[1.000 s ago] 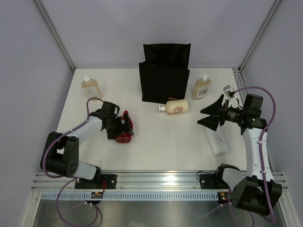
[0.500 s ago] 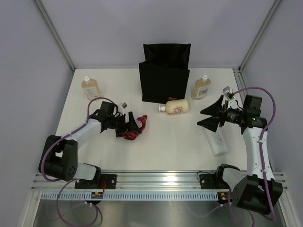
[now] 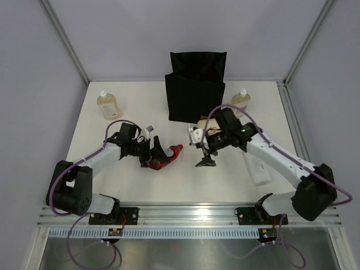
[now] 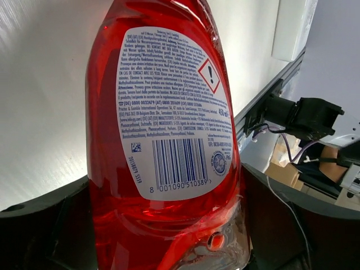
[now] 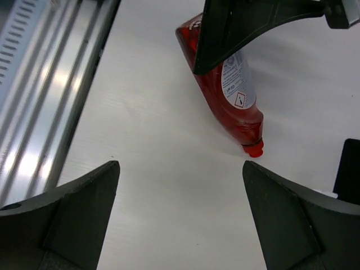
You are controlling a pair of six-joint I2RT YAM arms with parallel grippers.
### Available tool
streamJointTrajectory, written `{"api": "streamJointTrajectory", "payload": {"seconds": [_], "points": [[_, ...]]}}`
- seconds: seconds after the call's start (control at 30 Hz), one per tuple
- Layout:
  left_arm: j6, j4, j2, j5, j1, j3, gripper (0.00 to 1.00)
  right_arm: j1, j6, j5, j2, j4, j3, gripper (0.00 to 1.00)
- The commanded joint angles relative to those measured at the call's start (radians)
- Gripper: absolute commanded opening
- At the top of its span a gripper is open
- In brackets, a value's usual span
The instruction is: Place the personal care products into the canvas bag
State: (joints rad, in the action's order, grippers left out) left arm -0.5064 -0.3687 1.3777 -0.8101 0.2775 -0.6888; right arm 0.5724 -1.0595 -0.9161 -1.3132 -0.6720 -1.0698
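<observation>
"Red plastic, glossy. Where is the red bottle [image 3: 171,151] lying, and what is holding it?"

"It is lying on its side left of the bench's middle, with its cap pointing toward the right edge. The left gripper [image 3: 153,153] is clenching its broad lower body. From the left wrist, the label [image 4: 169,140] is filling the view between the dark fingers [image 4: 34,242]. Whether it is resting on the bench or hanging just above it, I cannot tell."

"And the right gripper [image 3: 205,153]?"

"It is hovering over the middle of the bench, jaws spread wide with nothing between them, and it is facing the cap end."

"How is that bottle going to handle?"

"I am judging it nearly full of liquid, so weighty for its size. The walls are looking smooth and slippery, and are probably giving a little under pressure. The body is narrowing toward the cap, so a pinch there is risking a slide. Squeezing the narrow side edges low down, as the left is doing, is looking safest."

"Where is it going?"

"The canvas bag [image 3: 195,90] is standing upright at the middle of the far edge. One amber bottle [image 3: 108,105] is standing toward the far left corner and another [image 3: 241,101] toward the far right. The flat white bottle [image 3: 259,170] is lying near the right edge."
</observation>
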Motion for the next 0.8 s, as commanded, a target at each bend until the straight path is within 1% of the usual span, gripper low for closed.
{"api": "streamJointTrajectory", "payload": {"seconds": [0.0,0.03,0.07,0.13,0.17,0.2,0.23,0.3,0.4,0.5,0.57,0.6,0.67,0.77], "points": [[-0.032,0.051,-0.017,-0.123,0.005,0.006,0.0,0.159,0.021,0.244,-0.093,0.231,-0.05,0.99],[-0.041,0.056,-0.016,-0.124,0.005,0.012,0.0,0.187,0.042,0.284,-0.139,0.303,-0.055,1.0],[-0.047,0.065,-0.014,-0.133,0.005,0.018,0.0,0.232,0.067,0.308,-0.164,0.334,-0.067,1.0],[-0.064,0.088,-0.014,-0.139,0.005,0.024,0.0,0.26,0.114,0.345,-0.219,0.412,-0.068,0.99],[-0.076,0.102,-0.012,-0.149,0.005,0.031,0.0,0.282,0.137,0.386,-0.231,0.449,-0.047,0.99],[-0.077,0.106,-0.011,-0.153,0.005,0.031,0.0,0.29,0.153,0.387,-0.242,0.492,-0.029,1.0],[-0.08,0.108,-0.011,-0.155,0.005,0.032,0.0,0.294,0.162,0.413,-0.251,0.584,0.013,1.0],[-0.083,0.109,-0.006,-0.164,0.005,0.031,0.0,0.308,0.159,0.436,-0.27,0.653,0.033,0.99],[-0.092,0.112,-0.003,-0.175,0.005,0.025,0.0,0.322,0.13,0.43,-0.3,0.66,0.028,1.0],[-0.116,0.135,-0.003,-0.182,0.005,0.018,0.0,0.322,0.064,0.376,-0.351,0.649,0.011,0.99],[-0.126,0.151,-0.002,-0.182,0.005,0.015,0.0,0.322,0.073,0.373,-0.382,0.699,0.011,0.99],[-0.136,0.158,0.0,-0.184,0.005,0.014,0.0,0.322,0.099,0.37,-0.399,0.698,0.005,0.99],[-0.149,0.177,0.0,-0.189,0.005,0.017,0.0,0.322,0.101,0.358,-0.408,0.695,0.001,0.96],[-0.168,0.204,-0.003,-0.198,0.003,0.018,0.0,0.322,0.13,0.37,-0.417,0.738,0.022,0.91]]}}
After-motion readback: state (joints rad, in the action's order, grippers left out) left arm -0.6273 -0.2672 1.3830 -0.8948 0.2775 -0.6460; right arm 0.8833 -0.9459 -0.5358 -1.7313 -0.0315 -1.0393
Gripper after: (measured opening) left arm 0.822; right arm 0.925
